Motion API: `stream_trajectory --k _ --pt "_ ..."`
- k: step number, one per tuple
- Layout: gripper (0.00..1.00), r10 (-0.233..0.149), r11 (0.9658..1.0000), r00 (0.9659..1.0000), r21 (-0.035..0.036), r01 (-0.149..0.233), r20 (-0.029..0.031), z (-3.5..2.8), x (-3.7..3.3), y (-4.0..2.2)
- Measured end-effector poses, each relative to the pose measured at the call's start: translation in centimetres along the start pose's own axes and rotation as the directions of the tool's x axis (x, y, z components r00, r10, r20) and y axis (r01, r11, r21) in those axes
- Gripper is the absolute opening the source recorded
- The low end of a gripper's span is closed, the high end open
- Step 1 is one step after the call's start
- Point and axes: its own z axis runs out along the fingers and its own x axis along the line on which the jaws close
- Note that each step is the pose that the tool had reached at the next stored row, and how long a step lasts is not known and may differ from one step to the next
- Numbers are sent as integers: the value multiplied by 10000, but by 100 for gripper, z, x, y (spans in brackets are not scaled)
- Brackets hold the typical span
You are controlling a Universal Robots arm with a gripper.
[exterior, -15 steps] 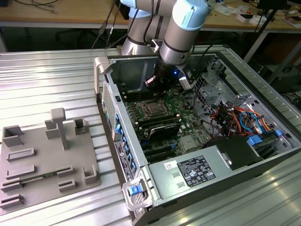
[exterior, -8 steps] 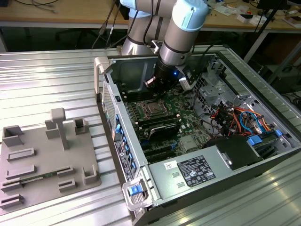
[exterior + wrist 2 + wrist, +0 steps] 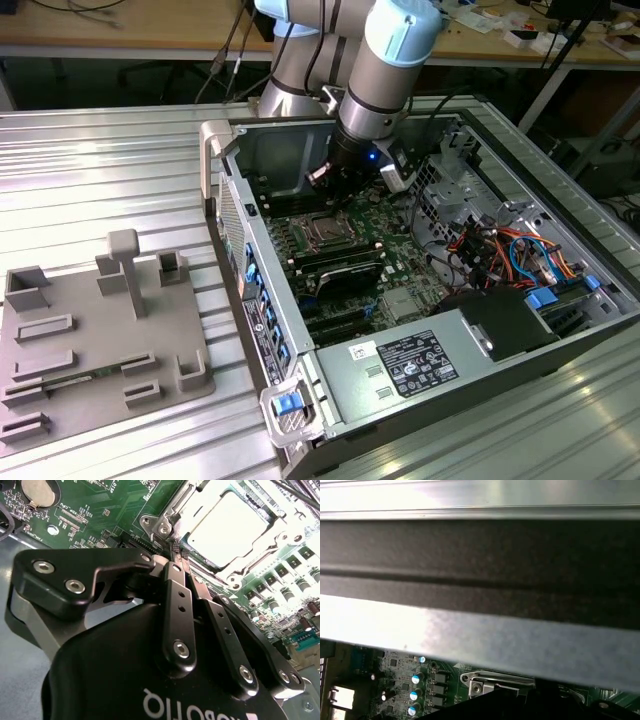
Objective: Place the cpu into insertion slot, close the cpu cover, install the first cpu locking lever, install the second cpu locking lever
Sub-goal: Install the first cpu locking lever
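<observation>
fingers (image 3: 176,605), matte black bars, seem pressed together just beside the silver-framed, pale square cpu (image 3: 227,527).

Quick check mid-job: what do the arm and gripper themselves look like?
The silver-grey tubular arm has pale blue joint caps and a small blue light near its wrist. The matt black two-finger gripper has linked metal fingers fastened with silver screws, and white lettering on its body.

Green motherboard (image 3: 100,500); silvery-grey cpu (image 3: 227,527); bright silver cpu cover (image 3: 172,512); matte black gripper (image 3: 179,551), silver screws; grey arm (image 3: 385,70), pale-blue caps; grey fixture tray (image 3: 85,295), exterior view's left; orange and blue cables (image 3: 505,245), exterior view's right.
</observation>
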Motion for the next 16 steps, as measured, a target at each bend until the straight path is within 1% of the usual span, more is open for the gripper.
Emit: stream_trajectory --k 2,5,10,12,13,16 --pt "11 1 10000 10000 19 -1 -12 -9 -2 6" --pt "11 -3 10000 10000 2 3 -5 -8 1 14" --pt "11 -9 10000 10000 -14 9 -15 -13 -1 35" --pt "11 -13 10000 10000 -49 13 -7 -25 1 36" --pt "11 -12 10000 10000 -66 12 13 -25 -3 42" --pt "11 -13 10000 10000 -70 13 12 -53 -4 44"
